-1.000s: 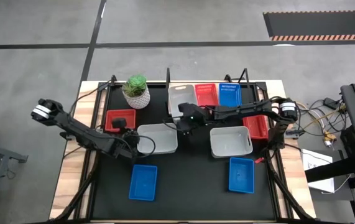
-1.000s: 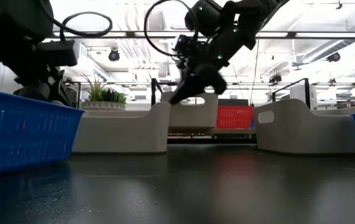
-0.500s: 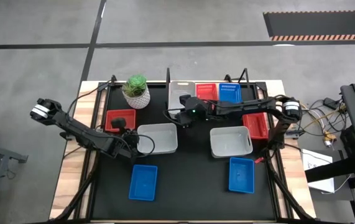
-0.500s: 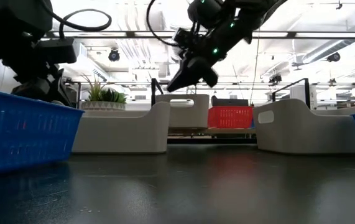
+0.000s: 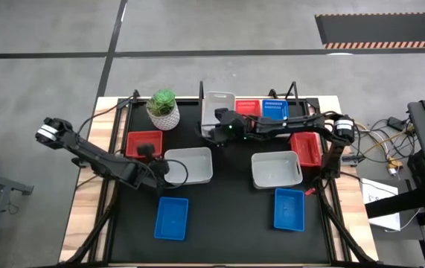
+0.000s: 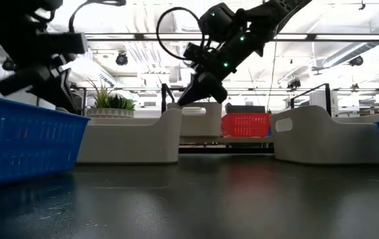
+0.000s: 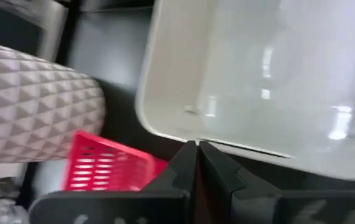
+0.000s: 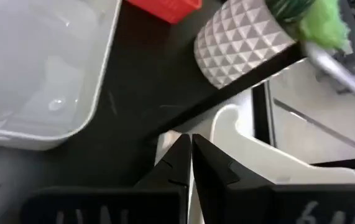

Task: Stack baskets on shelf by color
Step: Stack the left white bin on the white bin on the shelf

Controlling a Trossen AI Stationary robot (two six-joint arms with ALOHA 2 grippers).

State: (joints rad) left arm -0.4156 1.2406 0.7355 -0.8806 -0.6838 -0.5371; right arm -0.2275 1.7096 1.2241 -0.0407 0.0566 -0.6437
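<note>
My right gripper [image 5: 213, 132] reaches in from the right. Its fingers are pressed together with nothing between them, and the tips sit at the near wall of the white basket [image 5: 218, 104], which stands at the left end of the shelf [image 6: 242, 139]. A red basket [image 5: 246, 108] and a blue basket [image 5: 274, 109] stand to its right on the same board.

I judge I'm nudging the white one home, not gripping it. To do that well I'd push low and at the middle of the near wall, so it slides straight and doesn't twist into the red one. I'd go slowly and stop once it lines up with its neighbours.

My left gripper [image 5: 160, 170] waits, also shut tight and empty, just beside the near-left corner of the second white basket [image 5: 190, 165] on the table. A plant pot [image 5: 163, 108] stands at the far left, so I'd keep my elbow clear of it.
</note>
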